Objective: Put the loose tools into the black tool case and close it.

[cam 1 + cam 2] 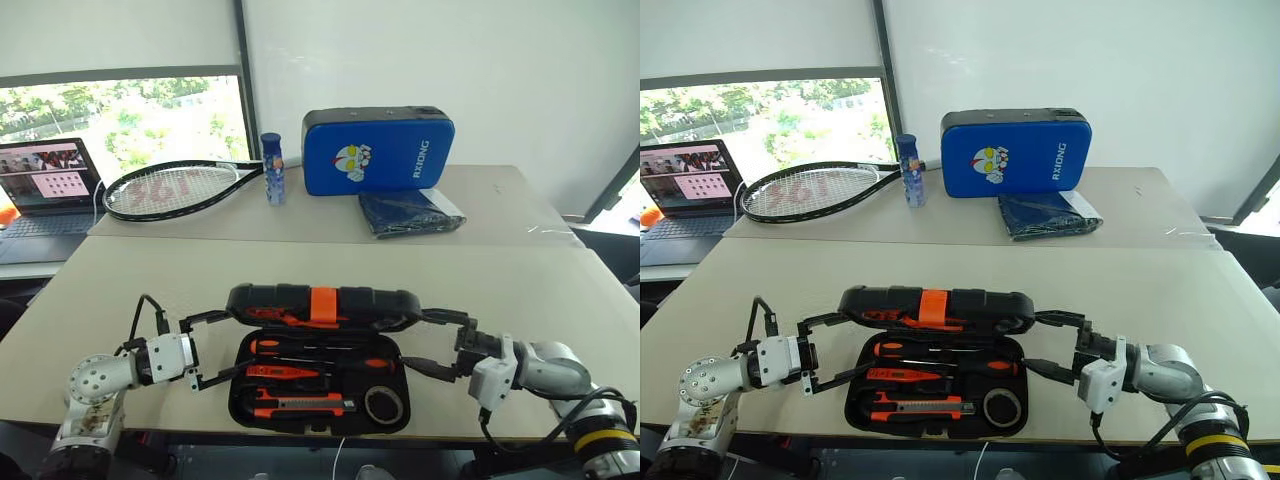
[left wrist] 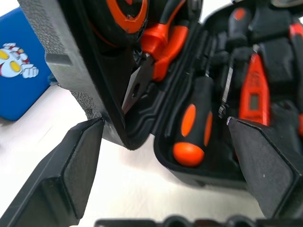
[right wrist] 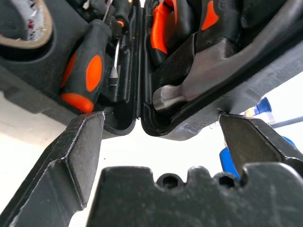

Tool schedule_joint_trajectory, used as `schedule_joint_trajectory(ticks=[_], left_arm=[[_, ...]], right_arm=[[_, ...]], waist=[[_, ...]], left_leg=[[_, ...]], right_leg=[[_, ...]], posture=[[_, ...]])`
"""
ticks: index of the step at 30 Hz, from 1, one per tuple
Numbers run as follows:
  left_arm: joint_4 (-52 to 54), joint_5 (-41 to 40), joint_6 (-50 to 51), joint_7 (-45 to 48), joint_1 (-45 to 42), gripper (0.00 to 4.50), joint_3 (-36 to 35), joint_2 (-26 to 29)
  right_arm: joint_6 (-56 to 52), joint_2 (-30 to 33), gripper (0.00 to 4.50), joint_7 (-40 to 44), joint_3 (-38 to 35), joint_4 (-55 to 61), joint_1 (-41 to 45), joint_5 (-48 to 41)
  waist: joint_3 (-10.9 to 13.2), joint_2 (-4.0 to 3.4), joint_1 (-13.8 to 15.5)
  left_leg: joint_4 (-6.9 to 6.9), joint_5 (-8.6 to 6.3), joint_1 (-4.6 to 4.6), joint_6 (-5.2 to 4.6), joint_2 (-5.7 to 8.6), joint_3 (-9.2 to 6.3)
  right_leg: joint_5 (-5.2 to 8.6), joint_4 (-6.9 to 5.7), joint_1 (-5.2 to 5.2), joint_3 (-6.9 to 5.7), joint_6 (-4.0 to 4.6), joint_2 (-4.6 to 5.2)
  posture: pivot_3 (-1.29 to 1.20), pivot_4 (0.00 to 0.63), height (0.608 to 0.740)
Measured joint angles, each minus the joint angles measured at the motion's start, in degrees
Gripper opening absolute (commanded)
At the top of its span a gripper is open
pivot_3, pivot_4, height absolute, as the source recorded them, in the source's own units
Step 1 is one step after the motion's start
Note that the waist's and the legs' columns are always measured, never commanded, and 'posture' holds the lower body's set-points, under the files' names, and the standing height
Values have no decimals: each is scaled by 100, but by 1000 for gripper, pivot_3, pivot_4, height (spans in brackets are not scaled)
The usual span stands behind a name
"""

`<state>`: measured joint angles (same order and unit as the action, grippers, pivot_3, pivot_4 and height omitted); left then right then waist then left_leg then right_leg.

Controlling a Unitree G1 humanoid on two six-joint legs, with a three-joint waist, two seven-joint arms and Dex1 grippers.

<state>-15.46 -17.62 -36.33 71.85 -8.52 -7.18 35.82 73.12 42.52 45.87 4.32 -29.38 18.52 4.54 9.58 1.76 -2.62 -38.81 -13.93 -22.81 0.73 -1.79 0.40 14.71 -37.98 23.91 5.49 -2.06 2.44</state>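
Black tool case point(image 1: 320, 400), half open on the near table point(image 1: 540, 290), tools stowed; a gripper at each end.

Head views: case at the table's near edge, lid raised on its rear hinge, orange latch point(image 1: 322, 305) at the lid's middle. In the base tray: two screwdrivers point(image 1: 320, 348), slim orange tool point(image 1: 283, 372), utility knife point(image 1: 300, 405), tape roll point(image 1: 383, 404). Left gripper point(image 1: 213, 350) and right gripper point(image 1: 440, 343) flank the case ends, fingers spread, grasping nothing. Left wrist view adds orange-handled pliers point(image 2: 154, 61) seated in the lid and a screwdriver handle end-on. Right wrist view adds a steel hammer head point(image 3: 189, 85) in the lid. Far table: racket point(image 1: 170, 188), bottle point(image 1: 272, 168), blue padded bag point(image 1: 378, 150).
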Motion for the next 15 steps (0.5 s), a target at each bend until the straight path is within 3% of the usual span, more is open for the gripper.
schedule_joint_trajectory(ticks=[3,10,14,15], left_arm=[[-3,-81,46,34,19,4481,23,85],[89,-638,1330,562,526,4481,-294,1210],[-35,-711,1522,704,655,4481,-495,1418],[-35,-721,1608,694,688,4500,-516,1416]], right_arm=[[239,115,4500,-144,14,-137,35,139],[447,991,4500,-351,137,-572,-226,129],[421,1162,4500,-458,196,-616,-434,66],[298,1290,4097,-405,300,-556,-611,-118]], waist=[[0,0,0],[0,0,-21],[0,0,-21],[1,1,-21]], left_leg=[[0,0,1,0,0,0],[2,0,9,-2,-5,7],[8,-4,51,-8,-5,12],[8,-8,64,-14,-5,12]], right_leg=[[0,-1,0,0,0,0],[2,-2,-4,2,2,-2],[9,4,-46,3,6,-1],[16,5,-62,2,7,-1]], posture=[[0,150,740],[0,150,740],[0,150,740],[0,150,740]])
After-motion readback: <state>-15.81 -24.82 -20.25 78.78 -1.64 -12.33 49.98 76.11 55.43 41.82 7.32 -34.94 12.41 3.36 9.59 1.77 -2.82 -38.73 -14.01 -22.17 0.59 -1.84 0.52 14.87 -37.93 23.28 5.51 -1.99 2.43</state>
